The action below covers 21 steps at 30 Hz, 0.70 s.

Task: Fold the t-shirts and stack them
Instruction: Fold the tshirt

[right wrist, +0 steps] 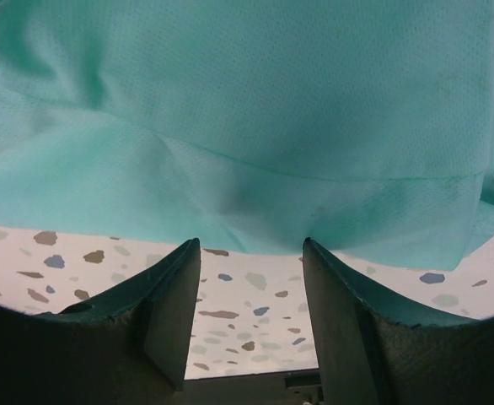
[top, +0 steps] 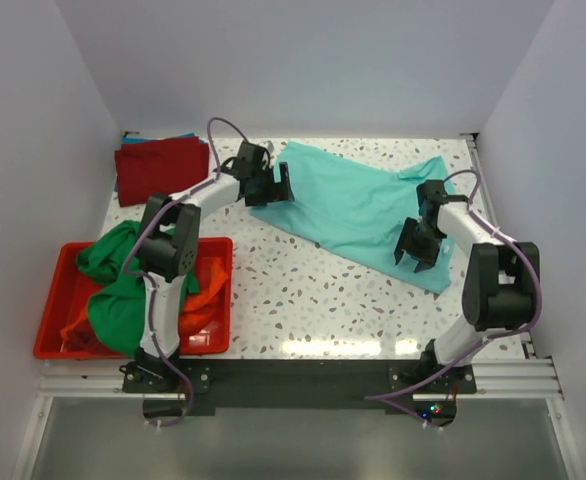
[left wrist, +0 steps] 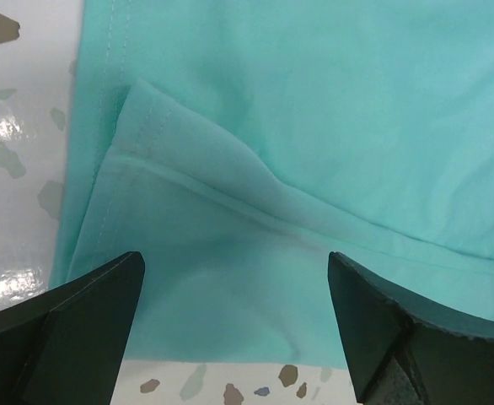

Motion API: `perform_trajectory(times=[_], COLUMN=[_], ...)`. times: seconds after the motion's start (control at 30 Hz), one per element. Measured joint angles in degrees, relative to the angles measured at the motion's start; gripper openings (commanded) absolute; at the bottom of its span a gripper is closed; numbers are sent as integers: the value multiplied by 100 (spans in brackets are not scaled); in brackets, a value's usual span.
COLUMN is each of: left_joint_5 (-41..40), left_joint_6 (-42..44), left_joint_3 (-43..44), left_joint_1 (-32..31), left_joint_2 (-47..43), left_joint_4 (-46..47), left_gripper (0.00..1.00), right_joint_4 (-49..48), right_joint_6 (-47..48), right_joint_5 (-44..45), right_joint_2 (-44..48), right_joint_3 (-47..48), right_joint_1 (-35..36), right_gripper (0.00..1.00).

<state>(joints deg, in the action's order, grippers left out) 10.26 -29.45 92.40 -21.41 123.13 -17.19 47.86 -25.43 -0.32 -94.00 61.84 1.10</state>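
A teal t-shirt (top: 358, 205) lies spread slantwise across the back of the table. My left gripper (top: 281, 186) hovers open at its left edge, the jaws wide apart over a folded-over hem corner (left wrist: 146, 126) with nothing between them (left wrist: 234, 257). My right gripper (top: 413, 252) is over the shirt's lower right part. Its jaws (right wrist: 251, 243) stand open just at the hem (right wrist: 255, 181), with bare table between them. A dark red t-shirt (top: 160, 168) lies folded at the back left, a blue edge (top: 148, 138) showing behind it. A green t-shirt (top: 118, 290) and an orange one (top: 206, 290) are bunched in the bin.
A red plastic bin (top: 49, 310) sits at the front left, partly over the table edge, with the left arm's base link (top: 163, 300) rising beside it. White walls close in the table on three sides. Speckled tabletop (top: 303, 300) shows in front of the teal shirt.
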Motion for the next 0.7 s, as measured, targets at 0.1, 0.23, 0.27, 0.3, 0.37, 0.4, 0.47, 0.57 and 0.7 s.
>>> perform_trajectory(times=[0.1, 0.23, 0.27, 0.3, 0.37, 0.4, 0.47, 0.57, 0.7], left_joint_5=[2, -17, -31, -48, -76, -109, -155, -214, -197], left_joint_6=[-2, -11, -11, -11, -9, -7, 9, 59, 157], left_joint_3=[-76, -181, -199, -216, -232, -245, -291, -317, -361], left_joint_1=[0, 2, 4, 4, 13, 20, 50, 105, 136], left_joint_2=[149, 118, 114, 105, 94, 87, 55, 22, -9], left_joint_4=[55, 197, 223, 245, 260, 264, 280, 267, 284], left_gripper=[95, 95, 95, 95, 95, 95, 95, 95, 95], right_joint_4=[-92, -216, -219, -210, -195, -195, -181, -138, -70], right_joint_6=[2, 31, 44, 46, 83, 103, 140, 223, 295], right_joint_5=[136, 293, 343, 361, 391, 393, 435, 560, 708], right_joint_2=[-155, -474, -540, -588, -597, -597, -597, -597, -597], right_joint_3=[-17, -109, -138, -149, -146, -142, -138, -105, -72], right_joint_1=[0, -11, -20, -31, -48, -50, -48, -72, -192], right_gripper=[56, 56, 57, 57, 57, 57, 57, 57, 57])
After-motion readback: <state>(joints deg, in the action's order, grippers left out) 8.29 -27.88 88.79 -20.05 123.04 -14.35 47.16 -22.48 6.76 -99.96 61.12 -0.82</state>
